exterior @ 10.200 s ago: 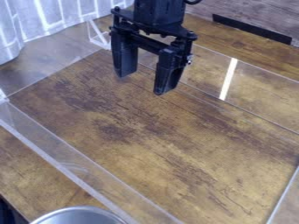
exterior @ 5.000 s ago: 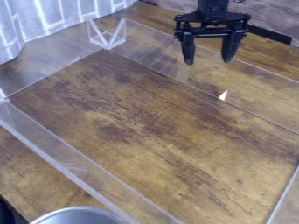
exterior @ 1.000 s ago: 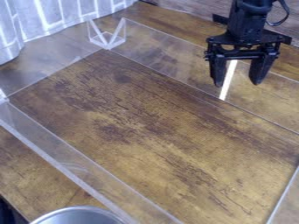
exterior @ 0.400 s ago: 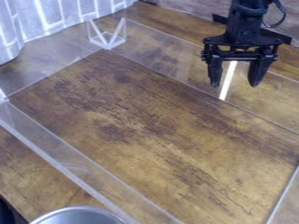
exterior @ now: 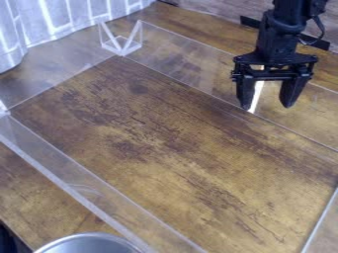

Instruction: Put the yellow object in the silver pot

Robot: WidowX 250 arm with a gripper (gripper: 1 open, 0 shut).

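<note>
Black gripper (exterior: 271, 93): far right, jaws wide apart, nothing held | silver pot (exterior: 90, 244): near left | no legible writing

- Below me, well apart from my jaws, I see the silver pot (exterior: 90, 244), round and shiny, at the bottom left edge of my view, only its upper part showing
- The yellow object I cannot make out

Brown wooden tabletop (exterior: 172, 148) with silver pot (exterior: 90, 245) near 1 corner
</note>
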